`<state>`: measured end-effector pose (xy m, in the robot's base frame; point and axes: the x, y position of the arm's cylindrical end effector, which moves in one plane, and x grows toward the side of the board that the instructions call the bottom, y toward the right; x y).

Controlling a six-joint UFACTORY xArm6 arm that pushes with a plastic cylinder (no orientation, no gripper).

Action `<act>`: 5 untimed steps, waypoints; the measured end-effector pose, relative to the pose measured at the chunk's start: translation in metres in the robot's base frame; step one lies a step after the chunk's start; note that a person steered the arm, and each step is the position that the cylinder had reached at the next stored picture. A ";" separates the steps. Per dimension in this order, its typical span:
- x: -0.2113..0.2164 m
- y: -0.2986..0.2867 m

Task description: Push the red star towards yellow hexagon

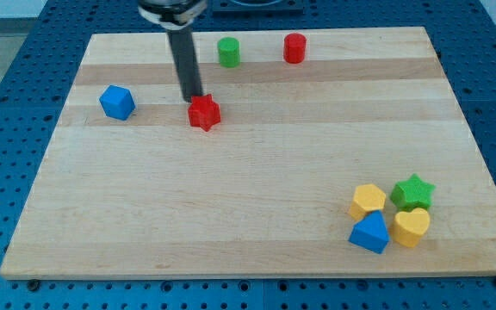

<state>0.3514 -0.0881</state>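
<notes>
The red star (204, 113) lies on the wooden board (257, 224) at the upper left of centre. My tip (193, 97) is at the star's upper left edge, touching or almost touching it. The yellow hexagon (368, 200) lies far off at the lower right, in a cluster of blocks.
A blue cube (117, 102) sits at the left. A green cylinder (228, 52) and a red cylinder (294, 48) stand near the top edge. Next to the hexagon are a green star (412, 191), a yellow heart (412, 226) and a blue triangle (369, 233).
</notes>
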 end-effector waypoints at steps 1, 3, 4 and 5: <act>0.006 0.010; 0.012 0.009; 0.013 -0.002; 0.025 -0.014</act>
<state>0.3764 -0.1016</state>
